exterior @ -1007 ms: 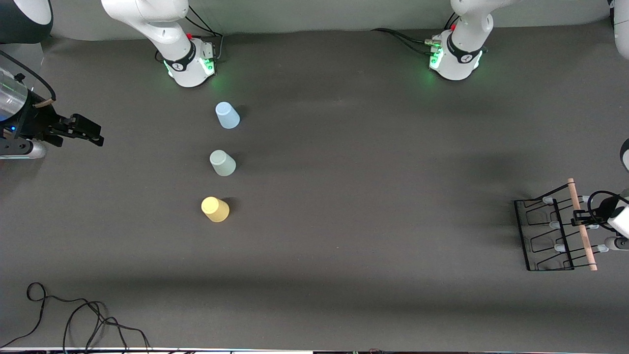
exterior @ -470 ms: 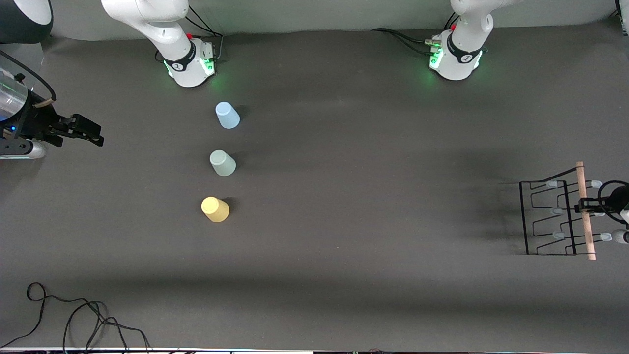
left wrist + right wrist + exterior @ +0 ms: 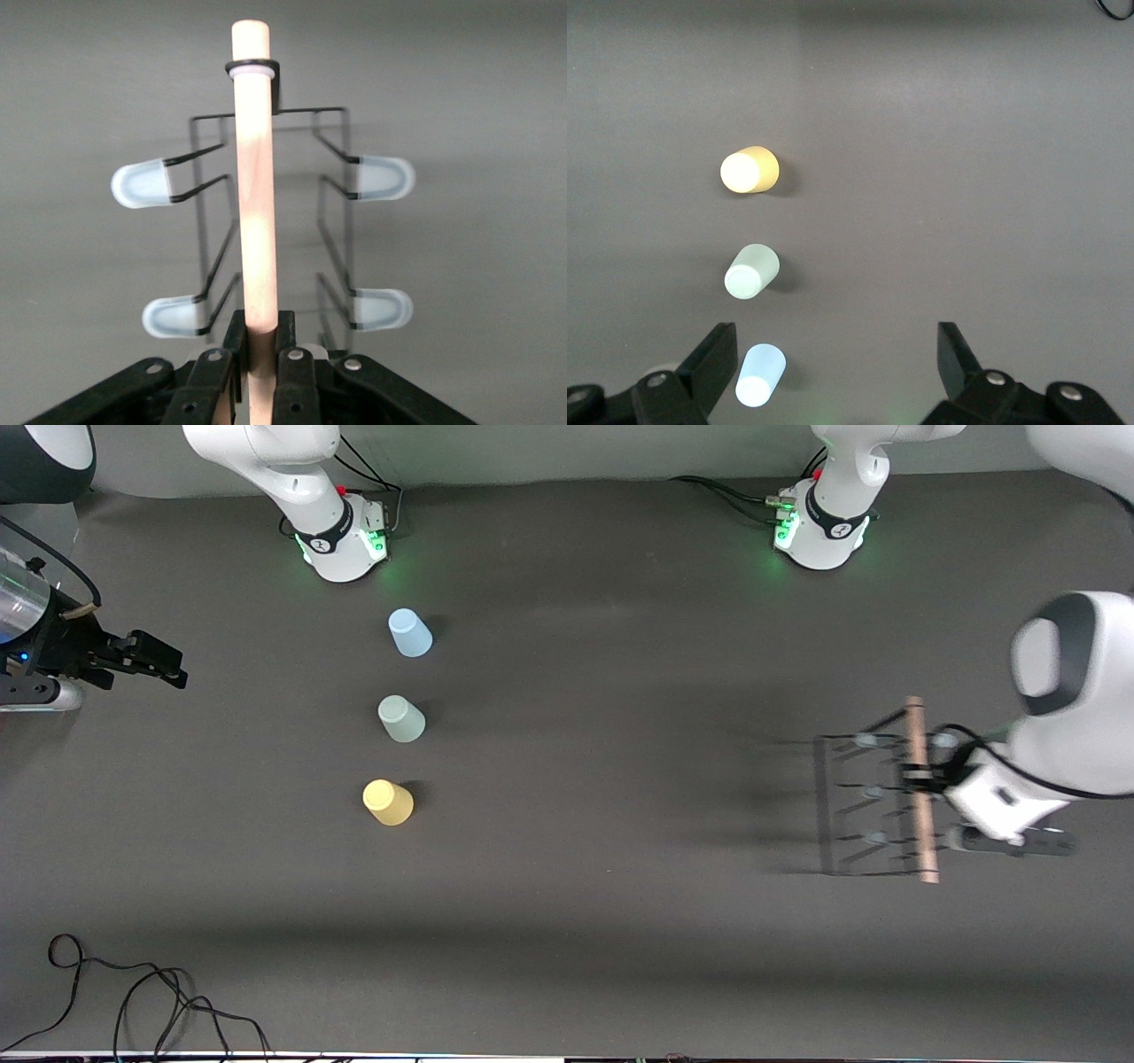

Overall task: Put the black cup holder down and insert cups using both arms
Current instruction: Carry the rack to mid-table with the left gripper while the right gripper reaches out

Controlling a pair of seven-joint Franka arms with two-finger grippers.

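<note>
Left end effector [image 3: 260, 372] clamped on the rack's [image 3: 873, 806] wooden handle [image 3: 255, 204], above the tabletop's [image 3: 620, 735] left-arm end. Right end effector [image 3: 837, 363], fingers apart, waits; three cups [image 3: 403, 719] stand upside-down.

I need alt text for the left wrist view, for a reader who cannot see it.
The left pincer is shut on the light wooden rod handle of the black cup holder, held over the grey table. Four pale blue prong tips show, two on each side of the rod.
</note>
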